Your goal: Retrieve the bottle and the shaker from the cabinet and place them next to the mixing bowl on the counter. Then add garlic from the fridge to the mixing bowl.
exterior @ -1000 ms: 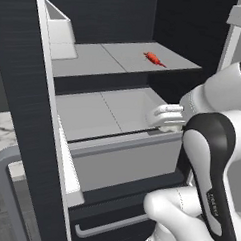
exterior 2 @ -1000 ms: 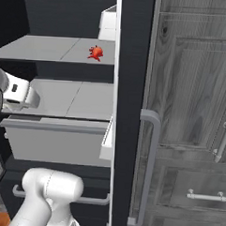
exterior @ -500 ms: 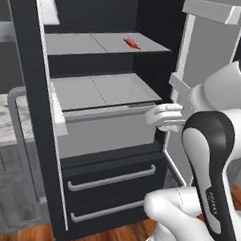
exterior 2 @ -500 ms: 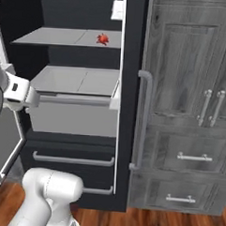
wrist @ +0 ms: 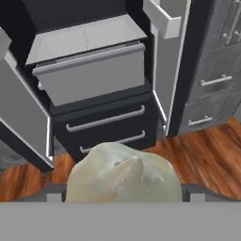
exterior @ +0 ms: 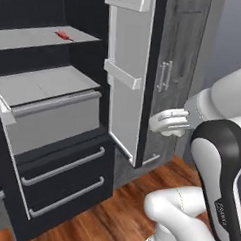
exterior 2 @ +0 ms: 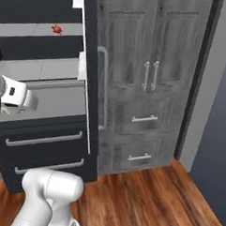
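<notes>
A wood-floored kitchen with the fridge (exterior: pixel 51 139) standing open. Nearest, the gripper (wrist: pixel 123 190) has its jaws spread wide around the pale garlic (wrist: pixel 123 176), which sits between them, its tip pointing up toward the fridge. Beyond, the grey drawer (wrist: pixel 92 70) juts out. Farther still, a small red item (exterior: pixel 63 35) lies on the fridge shelf.

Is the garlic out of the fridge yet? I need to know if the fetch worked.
Yes, the garlic sits between the fingers, outside the open fridge.
</notes>
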